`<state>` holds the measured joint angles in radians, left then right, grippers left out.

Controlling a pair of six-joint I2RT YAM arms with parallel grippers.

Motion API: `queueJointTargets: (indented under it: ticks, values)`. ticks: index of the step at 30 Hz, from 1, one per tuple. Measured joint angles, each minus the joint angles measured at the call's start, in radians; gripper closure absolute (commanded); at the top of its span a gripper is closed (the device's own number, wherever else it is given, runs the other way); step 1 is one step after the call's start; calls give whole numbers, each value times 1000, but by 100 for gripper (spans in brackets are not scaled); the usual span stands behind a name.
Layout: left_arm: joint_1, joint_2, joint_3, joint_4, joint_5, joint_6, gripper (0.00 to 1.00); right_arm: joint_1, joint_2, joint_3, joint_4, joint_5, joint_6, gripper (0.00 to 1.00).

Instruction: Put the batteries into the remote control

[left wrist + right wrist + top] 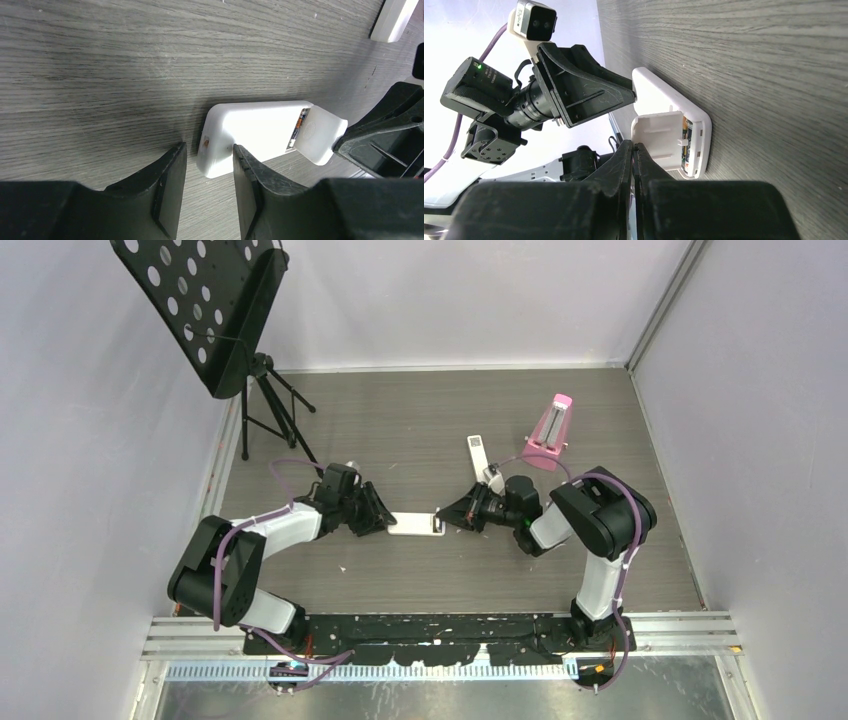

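Note:
The white remote control (pixel 415 525) lies face down between my two grippers, plain back up (pixel 255 127). Its battery cover (pixel 656 135) stands ajar at the right end, also seen in the left wrist view (pixel 320 135). Batteries (pixel 686 137) sit in the uncovered compartment, and a sliver of them (pixel 299 125) peeks out from under the cover. My left gripper (pixel 208 148) is open at the remote's left end, one fingertip (pixel 239 152) against its back. My right gripper (pixel 634 146) is shut, its tips at the cover's edge (pixel 445 515).
A slimmer white remote (pixel 478 452) lies just behind the right gripper, near a pink metronome (pixel 550 432). A black music stand (pixel 215 310) occupies the back left corner. Grey walls close in on both sides.

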<state>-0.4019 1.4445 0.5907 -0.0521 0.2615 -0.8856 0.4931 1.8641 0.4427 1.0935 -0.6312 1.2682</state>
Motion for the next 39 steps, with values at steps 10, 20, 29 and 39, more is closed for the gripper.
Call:
queueJointTargets:
  ticks: [10, 20, 29, 39]
  values:
    - [0, 2, 4, -4, 0, 0, 57, -14, -1, -26, 7, -15, -5, 84]
    - [-2, 3, 7, -9, 0, 2, 57, -27, -60, -43, -75, -6, -51, 80]
    - [-2, 5, 9, -9, 0, 2, 56, -32, -163, -45, -256, 31, -143, 76]
    - [-2, 6, 10, -9, 1, 2, 56, -31, -257, -42, -457, 84, -224, 57]
